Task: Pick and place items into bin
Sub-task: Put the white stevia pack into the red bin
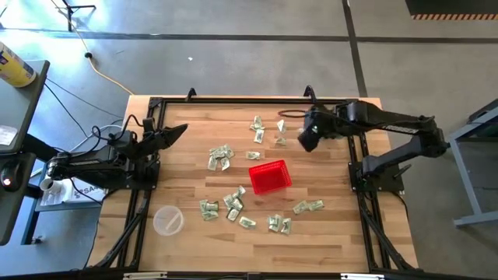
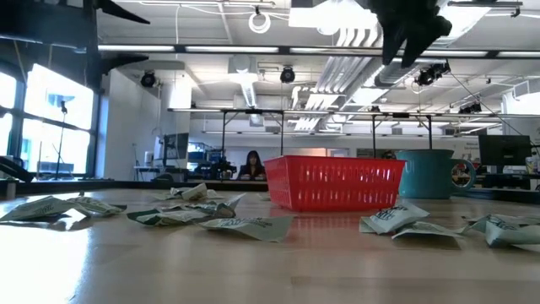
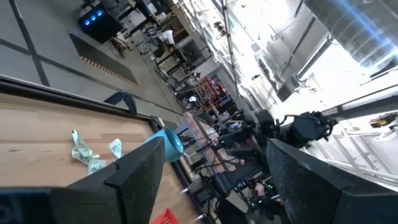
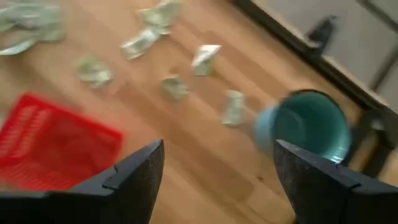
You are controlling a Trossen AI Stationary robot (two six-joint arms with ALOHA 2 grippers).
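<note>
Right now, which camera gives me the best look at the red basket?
The high view: the red basket shows whole from above, mid-table, packets scattered around it. The low view shows only its mesh side wall. The right wrist view catches it blurred; the left wrist view shows just a corner.

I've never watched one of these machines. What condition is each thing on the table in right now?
red basket: upright, nothing visible inside
packets: scattered loose on the table around the basket
teal mug: upright, looks empty
clear plastic cup: near the table's left front corner
left gripper: open, holding nothing
right gripper: open, holding nothing, above the table
</note>
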